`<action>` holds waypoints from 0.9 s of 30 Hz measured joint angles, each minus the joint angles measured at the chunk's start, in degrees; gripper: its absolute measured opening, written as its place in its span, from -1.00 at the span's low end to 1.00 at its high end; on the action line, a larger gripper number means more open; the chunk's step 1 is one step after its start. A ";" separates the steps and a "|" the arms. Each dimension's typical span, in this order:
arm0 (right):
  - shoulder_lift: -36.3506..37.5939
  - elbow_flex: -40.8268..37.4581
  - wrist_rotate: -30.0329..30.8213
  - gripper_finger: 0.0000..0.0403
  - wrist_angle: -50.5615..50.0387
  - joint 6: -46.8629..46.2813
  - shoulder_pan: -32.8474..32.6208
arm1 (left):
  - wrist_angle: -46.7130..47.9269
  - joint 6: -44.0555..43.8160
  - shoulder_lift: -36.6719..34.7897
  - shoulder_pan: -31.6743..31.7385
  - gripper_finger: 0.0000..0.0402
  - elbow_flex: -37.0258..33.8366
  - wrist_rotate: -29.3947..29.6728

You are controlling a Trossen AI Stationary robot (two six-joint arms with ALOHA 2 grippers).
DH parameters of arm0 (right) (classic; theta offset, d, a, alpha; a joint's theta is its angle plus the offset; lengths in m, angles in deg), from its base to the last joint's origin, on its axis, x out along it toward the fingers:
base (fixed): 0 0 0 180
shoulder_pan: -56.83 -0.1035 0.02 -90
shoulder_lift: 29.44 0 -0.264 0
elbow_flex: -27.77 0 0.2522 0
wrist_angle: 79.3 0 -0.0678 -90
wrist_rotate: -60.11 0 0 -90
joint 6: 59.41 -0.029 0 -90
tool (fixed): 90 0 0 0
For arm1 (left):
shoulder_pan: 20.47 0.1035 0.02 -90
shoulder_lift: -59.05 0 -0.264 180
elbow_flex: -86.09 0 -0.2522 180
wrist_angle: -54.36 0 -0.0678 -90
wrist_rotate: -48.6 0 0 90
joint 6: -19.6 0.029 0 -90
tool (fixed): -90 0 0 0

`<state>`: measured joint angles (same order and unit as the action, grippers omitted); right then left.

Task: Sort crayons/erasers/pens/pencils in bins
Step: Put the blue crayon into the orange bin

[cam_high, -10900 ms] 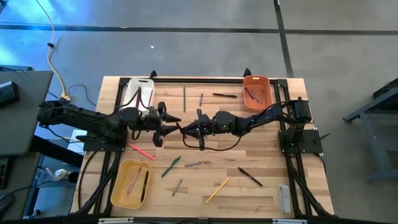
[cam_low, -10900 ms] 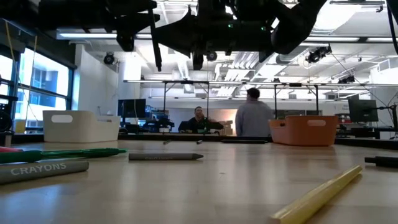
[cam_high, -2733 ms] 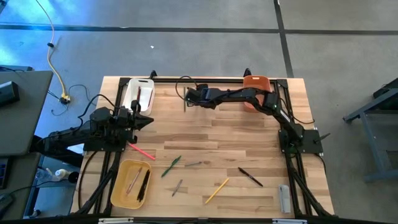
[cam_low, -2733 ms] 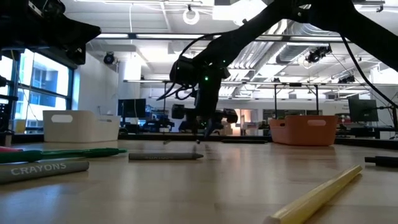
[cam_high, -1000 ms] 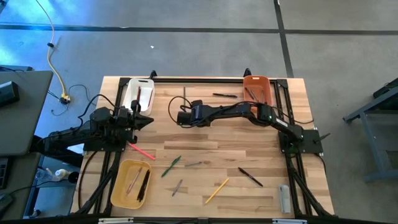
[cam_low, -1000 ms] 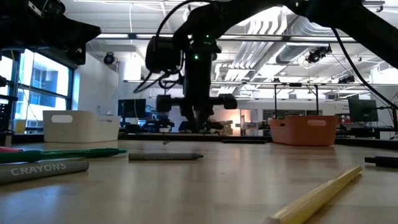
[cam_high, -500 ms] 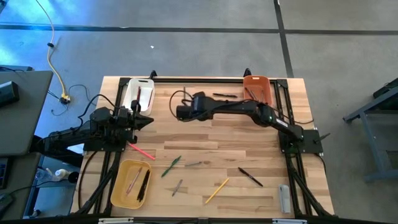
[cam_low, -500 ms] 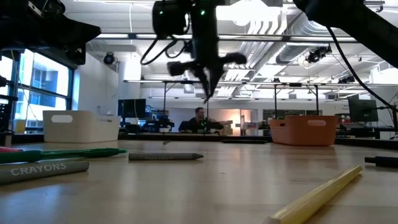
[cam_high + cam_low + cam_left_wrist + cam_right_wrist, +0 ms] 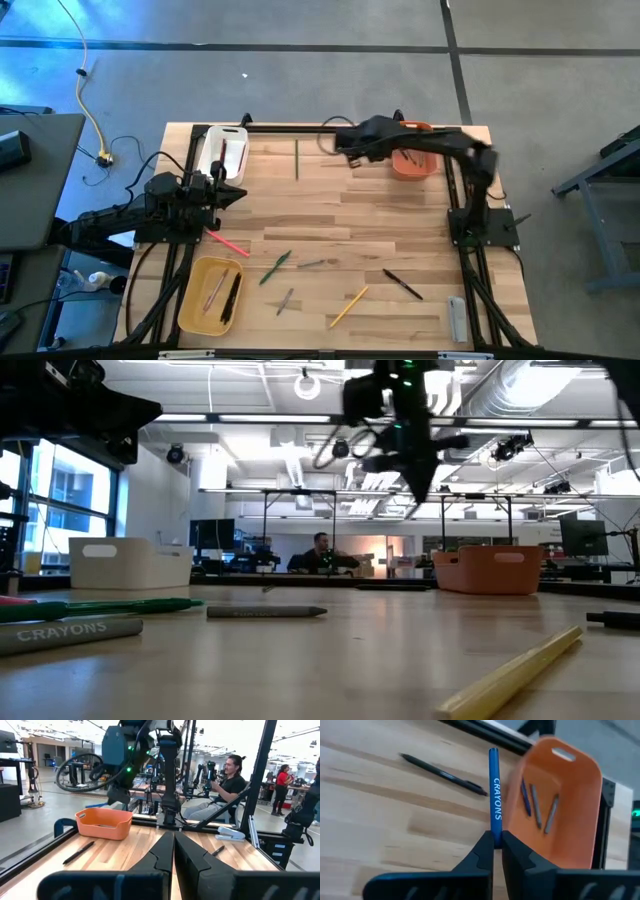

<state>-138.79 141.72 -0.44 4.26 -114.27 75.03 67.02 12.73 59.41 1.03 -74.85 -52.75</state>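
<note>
Right gripper moved to orange bin; only wrist cam shows blue crayon clamped

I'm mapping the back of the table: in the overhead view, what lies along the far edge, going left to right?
White bin → green stick → right gripper holding a blue crayon → orange bin.

Robotics lab – exposed ceiling ducts, other arm rigs
</note>
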 joint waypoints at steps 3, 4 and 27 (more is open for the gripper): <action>8.28 -12.02 -1.47 -0.99 6.31 2.52 3.30 | -0.02 0.02 0.00 0.02 -0.98 0.00 0.00; 11.20 -16.28 -2.06 -0.99 8.45 3.53 4.43 | -0.02 0.02 0.00 0.00 -0.98 0.00 0.00; 26.42 -49.71 -14.83 -0.99 43.27 31.19 31.53 | 0.00 0.02 0.00 0.00 -0.98 0.00 0.00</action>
<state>-112.37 92.01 -15.27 47.53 -83.09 106.55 67.02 12.75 59.41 1.03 -74.85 -52.75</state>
